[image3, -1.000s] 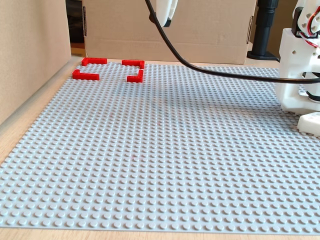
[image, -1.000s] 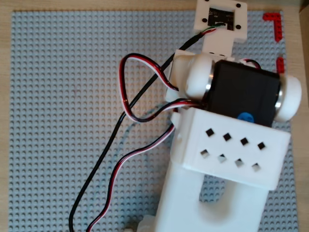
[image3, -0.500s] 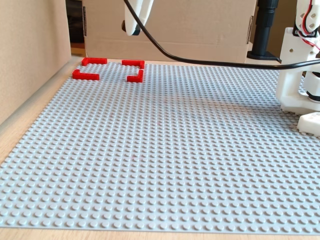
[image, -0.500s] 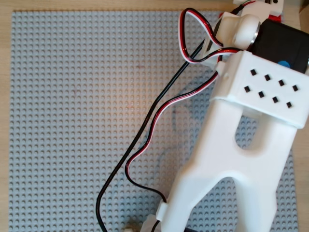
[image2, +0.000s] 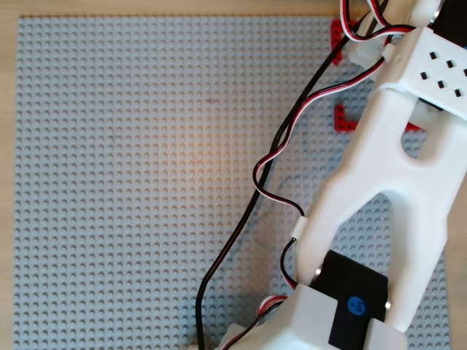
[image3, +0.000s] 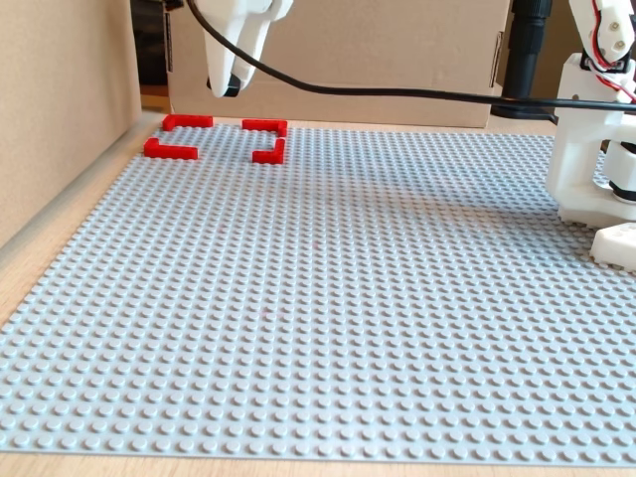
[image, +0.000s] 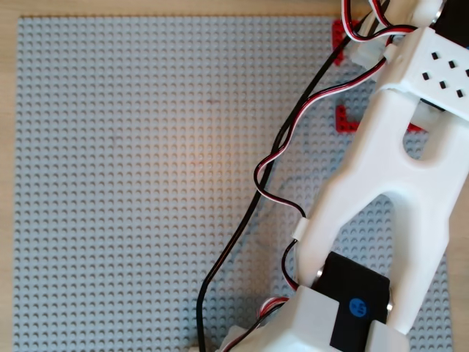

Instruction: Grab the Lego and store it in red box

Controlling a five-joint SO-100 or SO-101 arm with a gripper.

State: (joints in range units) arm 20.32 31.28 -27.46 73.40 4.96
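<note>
Grey studded baseplate (image3: 328, 298), matte, covers the table. The red box (image3: 216, 138), thin glossy L-shaped corner pieces with gaps, sits upper left in the fixed view; upper right in both overhead views (image: 348, 121), mostly hidden by the white plastic arm (image: 396, 183). Gripper (image3: 227, 84) hangs above the box; whether the jaws are released or clenched cannot be told. The black Lego cannot be made out. No legible writing.

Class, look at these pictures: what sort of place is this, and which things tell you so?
Probably a hobbyist's tabletop robot setup, not a factory: a grey studded baseplate on a wooden table, cardboard sheets as makeshift walls, and a white plastic robot arm with loose wires.
</note>
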